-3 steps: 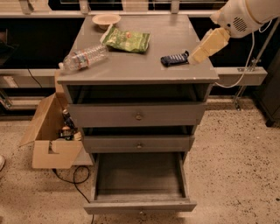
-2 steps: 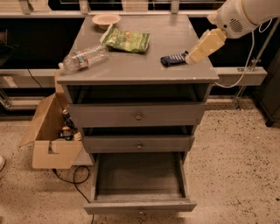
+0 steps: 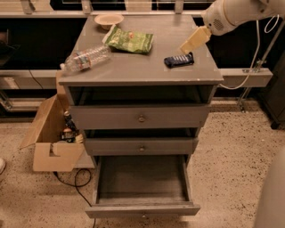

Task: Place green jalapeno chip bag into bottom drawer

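The green jalapeno chip bag (image 3: 130, 40) lies flat on the grey cabinet top (image 3: 133, 67), toward the back left of centre. The bottom drawer (image 3: 141, 182) is pulled out wide and its tray holds nothing. My gripper (image 3: 192, 42) hangs from the white arm (image 3: 231, 13) at the upper right, above the right part of the cabinet top, just above the dark navy bar (image 3: 178, 60) and well to the right of the chip bag. It holds nothing that I can see.
A clear plastic bottle (image 3: 85, 58) lies on its side at the left of the top. A small bowl (image 3: 109, 20) stands at the back. An open cardboard box (image 3: 51, 138) with items sits on the floor at the left, with a cable beside it.
The gripper has moved a little to the left over the cabinet top, toward the chip bag. The chip bag, bottle and drawers have not moved.
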